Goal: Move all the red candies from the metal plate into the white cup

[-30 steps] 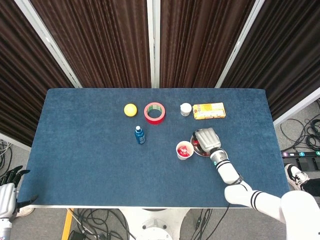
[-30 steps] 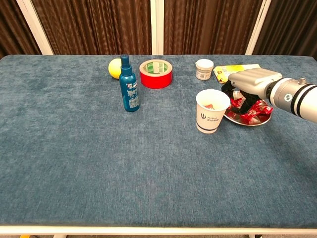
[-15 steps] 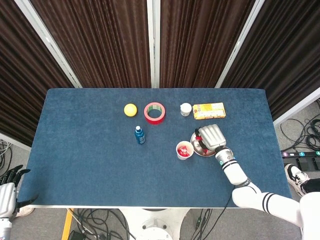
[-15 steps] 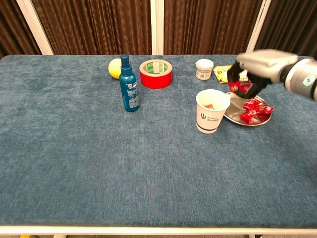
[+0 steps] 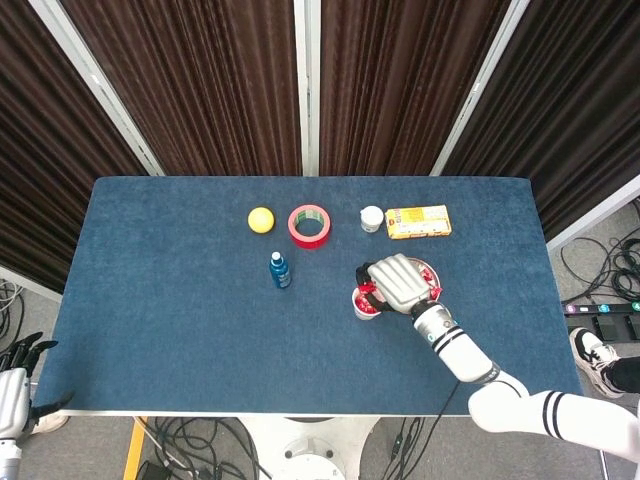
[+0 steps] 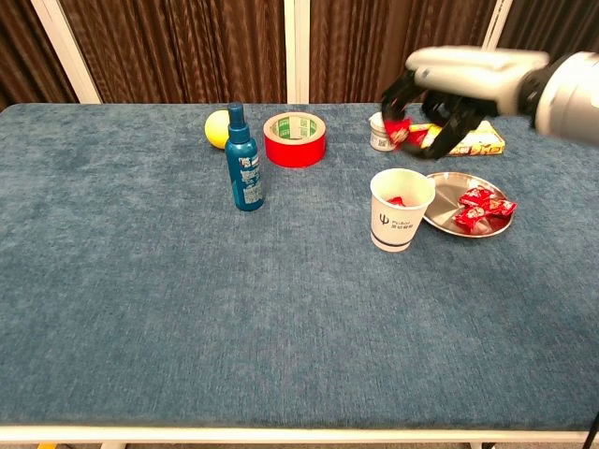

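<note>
Red candy (image 6: 397, 131) pinched in your right hand (image 6: 440, 89), white cup (image 6: 401, 209) directly below; light, crinkly, slippery wrapper, so grip its middle.

— What do we list for our right hand (image 5: 400, 283)?

— Silver-grey metal back plate, black fingers (image 6: 401, 89) below it. Wrist: a white cylinder with black bands and a small green mark. White forearm and elbow shells follow, with black rings at the joints.

— And our left hand (image 5: 12, 385)?

— Only partly visible at the lower left edge of the head view: pale grey body, thin black fingers.
</note>
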You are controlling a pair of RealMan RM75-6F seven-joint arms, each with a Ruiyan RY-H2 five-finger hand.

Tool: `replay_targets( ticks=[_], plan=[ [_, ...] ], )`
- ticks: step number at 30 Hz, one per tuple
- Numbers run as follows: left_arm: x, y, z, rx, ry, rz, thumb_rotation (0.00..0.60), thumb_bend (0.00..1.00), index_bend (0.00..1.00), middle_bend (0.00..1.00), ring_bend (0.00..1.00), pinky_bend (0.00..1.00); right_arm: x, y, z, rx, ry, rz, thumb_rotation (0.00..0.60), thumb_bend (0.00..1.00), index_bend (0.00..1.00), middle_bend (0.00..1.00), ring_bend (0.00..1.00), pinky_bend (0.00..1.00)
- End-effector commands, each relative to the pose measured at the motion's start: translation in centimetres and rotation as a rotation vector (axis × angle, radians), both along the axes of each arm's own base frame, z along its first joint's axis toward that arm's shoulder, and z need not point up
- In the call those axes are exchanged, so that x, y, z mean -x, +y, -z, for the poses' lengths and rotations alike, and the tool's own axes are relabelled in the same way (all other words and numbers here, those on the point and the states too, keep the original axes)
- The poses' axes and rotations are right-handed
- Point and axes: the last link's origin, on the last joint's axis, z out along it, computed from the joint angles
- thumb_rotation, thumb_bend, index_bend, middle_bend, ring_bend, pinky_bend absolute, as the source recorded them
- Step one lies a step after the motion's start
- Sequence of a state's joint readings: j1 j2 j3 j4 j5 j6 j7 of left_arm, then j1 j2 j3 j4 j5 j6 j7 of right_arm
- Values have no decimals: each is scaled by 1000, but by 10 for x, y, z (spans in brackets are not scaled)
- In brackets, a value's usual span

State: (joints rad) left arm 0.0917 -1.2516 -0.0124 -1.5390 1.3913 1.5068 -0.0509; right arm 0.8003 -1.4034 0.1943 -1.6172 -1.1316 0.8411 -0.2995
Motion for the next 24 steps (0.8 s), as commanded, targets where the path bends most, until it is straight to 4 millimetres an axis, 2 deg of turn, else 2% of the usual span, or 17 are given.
replay_targets(
  ticks=[1, 5, 17, 24],
  plan=[
    [1, 0, 0, 1, -1, -2, 600, 49, 296, 222, 135, 190, 2, 3, 14, -35, 0, 6, 600, 371, 546, 480, 806, 1000],
    [1, 0, 2, 4, -4, 1, 600, 49, 296, 222, 135, 190, 7, 4, 22, -51, -16, 32, 600, 370, 547, 464, 804, 1000],
    [1, 2, 2, 7, -4, 4, 600, 49, 296, 222, 135, 190, 21, 3, 22, -56, -68, 86, 600, 362, 525, 385, 788, 1000],
    [0, 3, 3, 10, -2, 7, 600, 49, 296, 222, 135, 190, 29, 3, 20, -60, -73, 101, 600, 355, 451, 348, 781, 1000]
  ],
)
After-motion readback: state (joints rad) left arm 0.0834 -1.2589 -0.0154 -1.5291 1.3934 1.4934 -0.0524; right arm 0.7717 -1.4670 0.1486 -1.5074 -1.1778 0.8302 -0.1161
